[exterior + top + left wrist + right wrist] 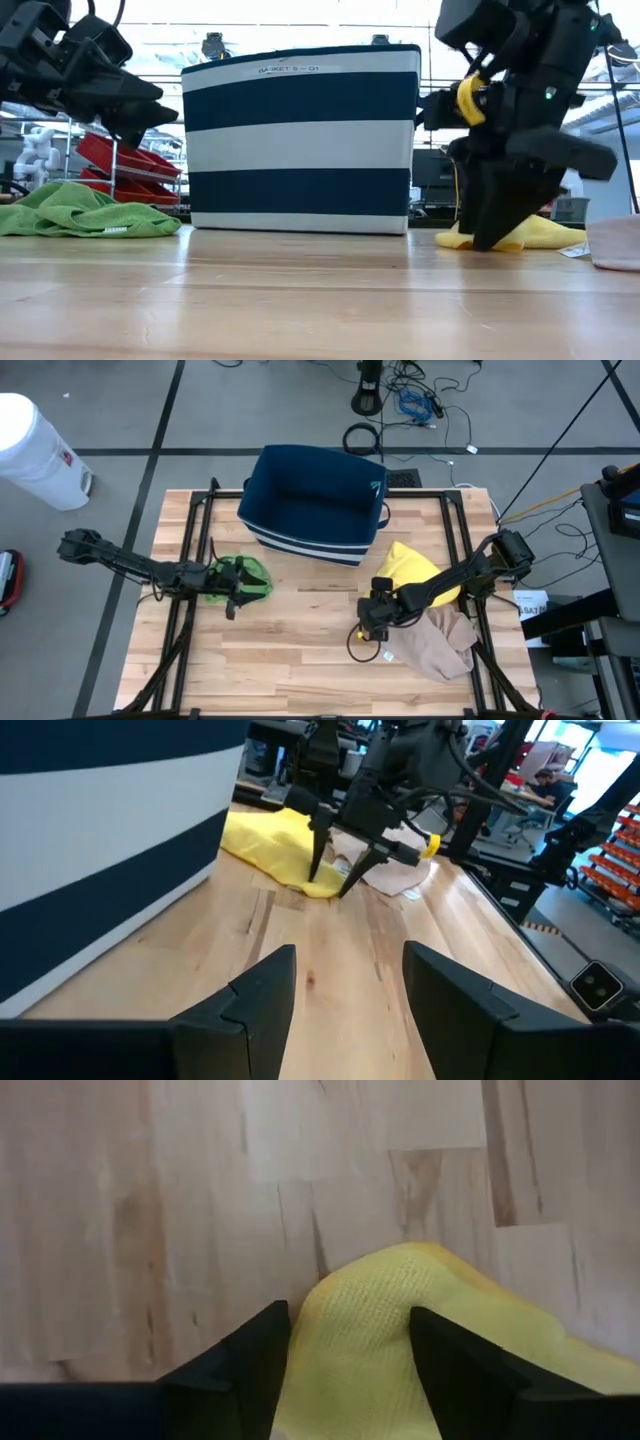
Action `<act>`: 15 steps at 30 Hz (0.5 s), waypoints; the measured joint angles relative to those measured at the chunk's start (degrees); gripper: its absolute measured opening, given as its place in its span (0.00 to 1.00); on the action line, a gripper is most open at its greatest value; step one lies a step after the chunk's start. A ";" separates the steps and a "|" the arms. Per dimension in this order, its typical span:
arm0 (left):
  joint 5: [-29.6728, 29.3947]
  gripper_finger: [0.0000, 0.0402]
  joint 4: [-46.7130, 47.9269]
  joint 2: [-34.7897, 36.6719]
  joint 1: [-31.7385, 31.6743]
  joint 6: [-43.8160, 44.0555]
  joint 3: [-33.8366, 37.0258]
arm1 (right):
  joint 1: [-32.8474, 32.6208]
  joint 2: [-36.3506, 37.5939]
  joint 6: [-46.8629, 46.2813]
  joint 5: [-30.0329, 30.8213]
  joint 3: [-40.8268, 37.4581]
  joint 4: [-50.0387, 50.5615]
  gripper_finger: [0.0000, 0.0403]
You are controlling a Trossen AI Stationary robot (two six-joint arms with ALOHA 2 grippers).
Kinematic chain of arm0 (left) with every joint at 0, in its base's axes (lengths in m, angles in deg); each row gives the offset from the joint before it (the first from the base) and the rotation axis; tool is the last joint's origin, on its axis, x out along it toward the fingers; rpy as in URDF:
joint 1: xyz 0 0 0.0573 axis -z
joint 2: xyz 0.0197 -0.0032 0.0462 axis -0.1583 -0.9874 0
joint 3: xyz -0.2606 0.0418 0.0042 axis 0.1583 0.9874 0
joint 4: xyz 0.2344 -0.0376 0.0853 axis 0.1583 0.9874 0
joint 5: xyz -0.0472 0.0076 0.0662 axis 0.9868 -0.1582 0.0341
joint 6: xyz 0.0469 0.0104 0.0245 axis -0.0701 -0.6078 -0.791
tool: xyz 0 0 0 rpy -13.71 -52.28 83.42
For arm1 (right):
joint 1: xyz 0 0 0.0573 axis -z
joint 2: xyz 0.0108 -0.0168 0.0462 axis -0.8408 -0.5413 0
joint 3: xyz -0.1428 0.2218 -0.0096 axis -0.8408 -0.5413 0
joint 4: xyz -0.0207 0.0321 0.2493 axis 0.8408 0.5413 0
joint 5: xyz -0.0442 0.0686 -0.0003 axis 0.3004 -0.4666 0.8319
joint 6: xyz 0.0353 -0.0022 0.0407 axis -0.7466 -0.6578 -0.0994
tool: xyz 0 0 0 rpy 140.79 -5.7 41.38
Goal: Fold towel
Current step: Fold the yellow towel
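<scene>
we see the yellow towel (408, 564) lying crumpled at right of centre in the high view, just below the right end of the blue basket (314, 502). it has no crisp fold or edge to give a heading; its bulk runs roughly from the upper part near the basket down and rightward toward the table's right edge, where it passes under the right arm. a beige cloth (440, 640) lies just below it, in the lower right of that frame.

the right gripper (377, 612) sits at the towel's lower left margin, pointing steeply down at the wood. in the right wrist view a raised hump of the yellow towel (375, 1335) stands between the two dark fingers (245, 1365), which are parted on either side of it; whether they press on the cloth we cannot tell. in the low view the right gripper (492, 225) comes down at the right of the frame with the yellow towel (540, 232) just behind its tips.

the left gripper (229, 589) is left of centre in the high view, above a green cloth (245, 575), well apart from the yellow towel. its fingers (255, 1000) stand wide apart with nothing between them, only bare wood.
</scene>
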 joint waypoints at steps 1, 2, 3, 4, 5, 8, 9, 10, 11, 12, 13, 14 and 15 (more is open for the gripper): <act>0.00 0.48 0.00 -0.19 -0.01 0.00 0.00 | 0.10 -0.25 0.18 0.00 0.02 -0.15 0.47; 0.01 0.48 0.00 -0.27 0.00 0.00 0.00 | 0.16 -0.44 0.24 -0.06 0.02 -0.29 0.44; 0.00 0.48 0.00 -0.28 -0.01 0.00 0.00 | 0.23 -0.61 0.65 -0.22 0.07 -0.59 0.40; 0.01 0.48 0.00 -0.30 -0.04 -0.02 0.00 | 0.25 -0.66 1.06 -0.50 0.06 -0.86 0.34; 0.00 0.48 0.04 -0.30 -0.04 -0.02 0.00 | 0.26 -0.69 1.55 -0.69 0.06 -1.25 0.28; -0.07 0.48 0.00 -0.30 -0.04 -0.12 0.00 | 0.32 -0.80 3.64 -1.36 0.04 -2.35 0.06; -0.28 0.48 -0.02 -0.30 -0.04 -0.20 0.00 | 0.38 -0.81 4.13 -1.33 0.02 -2.77 0.04; -0.40 0.48 -0.03 -0.30 -0.04 -0.20 0.00 | 0.42 -0.85 4.26 -1.16 -0.01 -3.31 0.03; -0.48 0.48 -0.04 -0.30 -0.04 -0.20 0.00 | 0.43 -0.87 4.32 -1.04 -0.09 -4.18 0.02; -0.51 0.48 -0.04 -0.30 -0.04 -0.20 0.00 | 0.45 -0.89 4.78 -0.98 -0.13 -5.45 0.02; -0.54 0.48 -0.04 -0.30 -0.04 -0.21 0.00 | 0.46 -0.89 5.50 -1.02 -0.15 -7.60 0.01; -0.52 0.48 -0.05 -0.30 -0.04 -0.37 0.00 | 0.46 -0.82 6.26 -1.20 -0.15 -10.10 0.01; -0.52 0.48 -0.11 -0.30 -0.04 -0.80 0.00 | 0.48 -0.71 6.99 -1.20 -0.15 -12.94 0.01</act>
